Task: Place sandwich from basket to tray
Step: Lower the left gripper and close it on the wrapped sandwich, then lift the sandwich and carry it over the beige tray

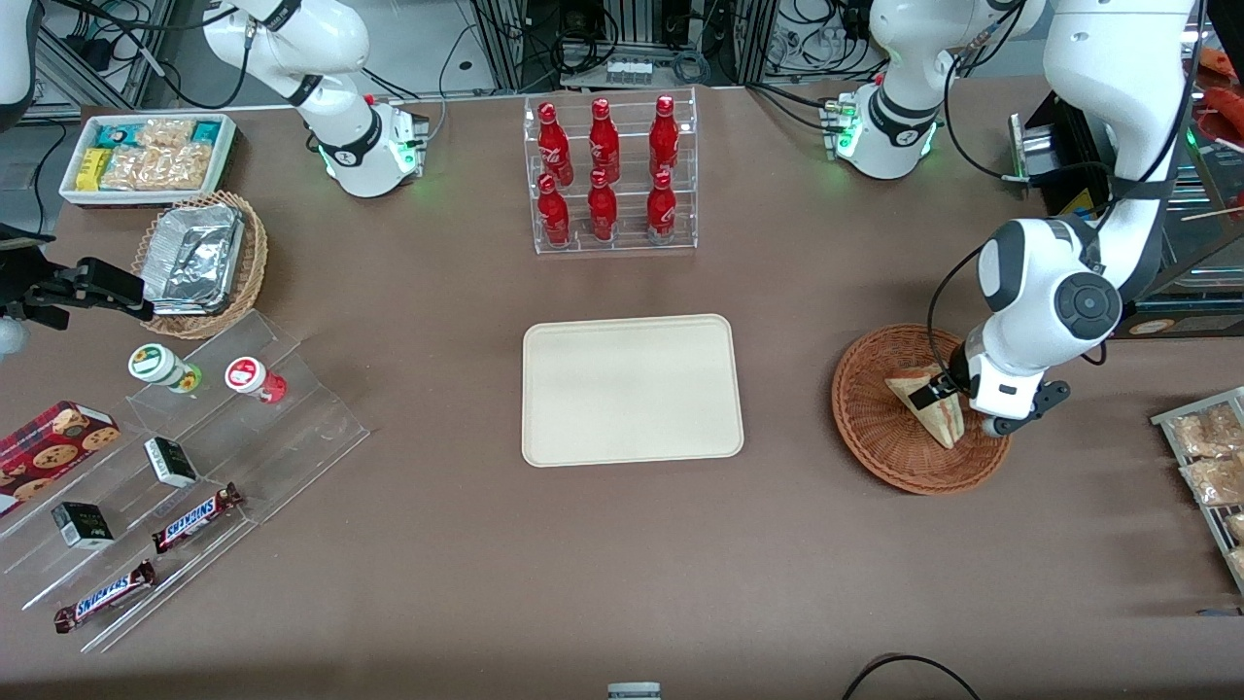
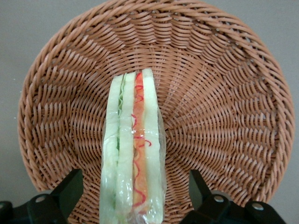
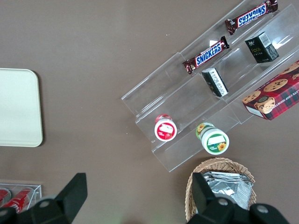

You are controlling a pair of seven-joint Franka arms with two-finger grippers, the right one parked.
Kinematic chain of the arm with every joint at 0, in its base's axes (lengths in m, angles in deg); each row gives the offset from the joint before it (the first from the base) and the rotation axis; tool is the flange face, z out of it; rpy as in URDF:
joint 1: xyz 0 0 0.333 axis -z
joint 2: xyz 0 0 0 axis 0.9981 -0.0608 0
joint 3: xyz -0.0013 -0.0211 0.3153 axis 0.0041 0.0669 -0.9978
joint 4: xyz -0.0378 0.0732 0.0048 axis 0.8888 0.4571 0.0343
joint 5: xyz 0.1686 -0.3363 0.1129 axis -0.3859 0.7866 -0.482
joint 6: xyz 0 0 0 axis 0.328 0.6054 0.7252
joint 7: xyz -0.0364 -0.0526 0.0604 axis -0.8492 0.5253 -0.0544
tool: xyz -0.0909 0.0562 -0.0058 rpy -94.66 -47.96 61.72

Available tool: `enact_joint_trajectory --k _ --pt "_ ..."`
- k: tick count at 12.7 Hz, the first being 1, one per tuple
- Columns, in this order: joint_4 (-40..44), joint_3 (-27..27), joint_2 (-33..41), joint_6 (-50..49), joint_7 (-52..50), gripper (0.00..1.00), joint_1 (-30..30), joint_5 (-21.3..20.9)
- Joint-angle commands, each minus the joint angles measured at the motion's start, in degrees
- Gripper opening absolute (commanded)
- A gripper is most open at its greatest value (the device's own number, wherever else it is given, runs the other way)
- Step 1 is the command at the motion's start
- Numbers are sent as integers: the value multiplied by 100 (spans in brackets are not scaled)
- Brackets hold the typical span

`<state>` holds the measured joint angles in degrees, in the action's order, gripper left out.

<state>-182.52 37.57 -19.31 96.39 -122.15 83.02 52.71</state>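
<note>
Sandwich (image 2: 133,154), stood on edge in the basket (image 1: 875,437) near the desk's working-arm end, is straddled by the gripper (image 2: 135,196), jaws apart and unclamped, presumably aligned for lifting toward the mid-desk tray (image 1: 632,389).

You looked straight down into the basket (image 2: 219,107), its reddish-brown weave filling nearly the whole frame against grey table. The sandwich (image 2: 133,154) stood on edge in it, its cut face with the red-orange stripe turned toward you. The gripper (image 2: 132,196) straddled it, one dark finger (image 2: 70,189) on either side, spread clear of the bread.
</note>
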Motion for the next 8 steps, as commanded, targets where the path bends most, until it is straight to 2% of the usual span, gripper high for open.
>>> enact_joint_trajectory --k 1,2,3,4,5,8 --pt "-120 39 0 152 -275 94 -46 -22" --pt "-120 48 0 143 -345 58 -37 -22" --pt "-129 48 0 134 -390 29 -37 -22" --pt "-137 48 17 99 -399 6 -37 -22" --pt "-146 48 35 73 -390 0 -37 -31" --pt "-120 57 192 -251 -390 0 -2 -40"
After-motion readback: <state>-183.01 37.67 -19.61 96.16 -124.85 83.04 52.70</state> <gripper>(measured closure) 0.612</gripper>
